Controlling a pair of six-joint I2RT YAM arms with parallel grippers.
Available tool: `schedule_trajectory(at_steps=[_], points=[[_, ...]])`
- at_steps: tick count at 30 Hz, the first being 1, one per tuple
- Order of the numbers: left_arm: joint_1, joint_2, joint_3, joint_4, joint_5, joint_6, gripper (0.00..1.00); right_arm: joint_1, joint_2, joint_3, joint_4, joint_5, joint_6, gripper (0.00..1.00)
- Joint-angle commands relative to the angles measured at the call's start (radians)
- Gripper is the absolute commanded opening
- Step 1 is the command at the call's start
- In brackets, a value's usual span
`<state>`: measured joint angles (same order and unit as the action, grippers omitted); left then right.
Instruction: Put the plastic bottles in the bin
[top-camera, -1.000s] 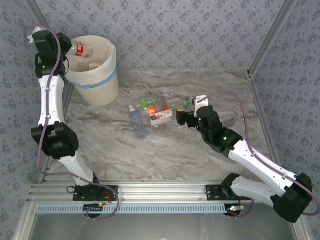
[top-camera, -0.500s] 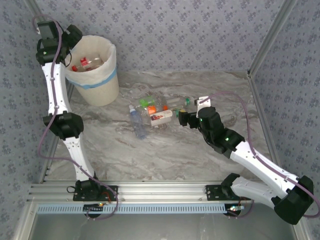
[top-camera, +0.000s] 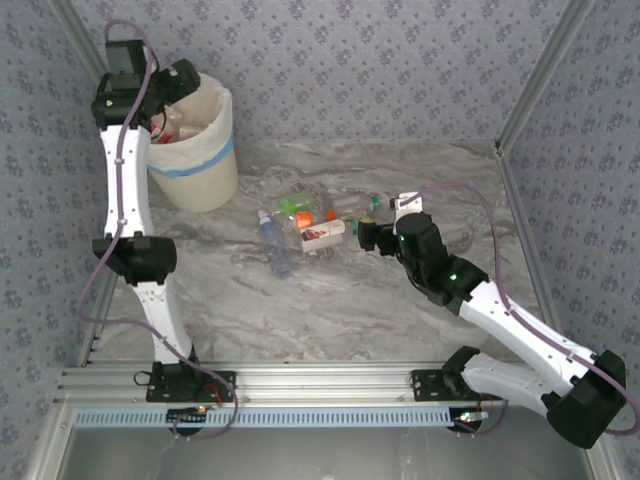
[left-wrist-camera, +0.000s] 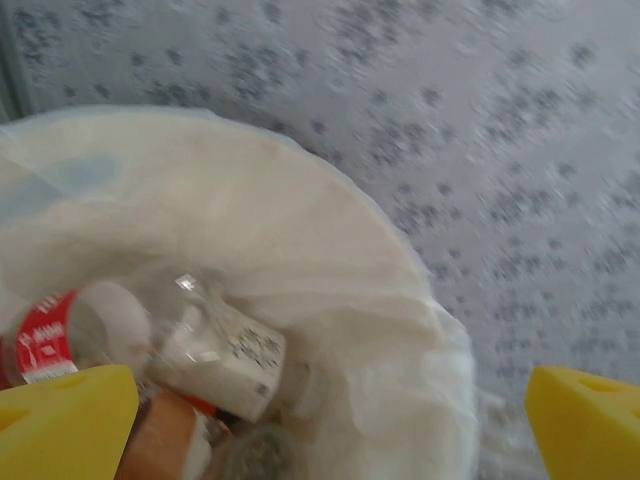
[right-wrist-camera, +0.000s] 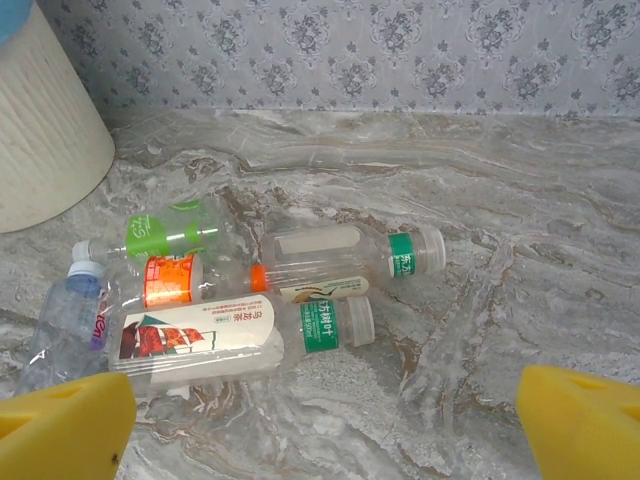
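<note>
Plastic bottles (right-wrist-camera: 340, 255) beside the bin (top-camera: 205, 170) face our wide-open right gripper (right-wrist-camera: 320, 420) for pickup, while our left gripper (left-wrist-camera: 325, 430) gapes empty above it.

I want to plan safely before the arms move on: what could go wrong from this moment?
1. The bottles on the table lie packed together, touching; the open right claw may push neighbours away or catch two at once.
2. The open left claw hangs just over the bin; pulling back, it might snag the white bag or tip the bin.
</note>
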<state>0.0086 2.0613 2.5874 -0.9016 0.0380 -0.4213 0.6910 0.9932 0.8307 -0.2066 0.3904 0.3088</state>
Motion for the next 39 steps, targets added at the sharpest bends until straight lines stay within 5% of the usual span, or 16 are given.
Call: schedule_trajectory(at_steps=[1, 8, 16, 25, 39], points=[[-0.08, -0.193, -0.198, 0.137, -0.039, 0.087, 0.99, -0.007, 0.001, -0.012, 0.012, 0.033, 0.03, 1.0], [-0.214, -0.534, -0.832, 0.461, -0.069, 0.039, 1.0, -0.018, 0.001, -0.031, 0.038, 0.036, 0.057, 1.0], [-0.394, -0.74, -1.236, 0.454, -0.142, -0.093, 0.99, -0.043, 0.004, -0.058, 0.082, 0.04, 0.102, 1.0], [-0.454, -0.715, -1.494, 0.425, -0.064, -0.156, 1.0, -0.073, 0.009, -0.059, 0.084, 0.031, 0.121, 1.0], [-0.488, -0.454, -1.62, 0.599, -0.011, -0.198, 0.96, -0.082, 0.003, -0.05, 0.046, 0.031, 0.145, 1.0]])
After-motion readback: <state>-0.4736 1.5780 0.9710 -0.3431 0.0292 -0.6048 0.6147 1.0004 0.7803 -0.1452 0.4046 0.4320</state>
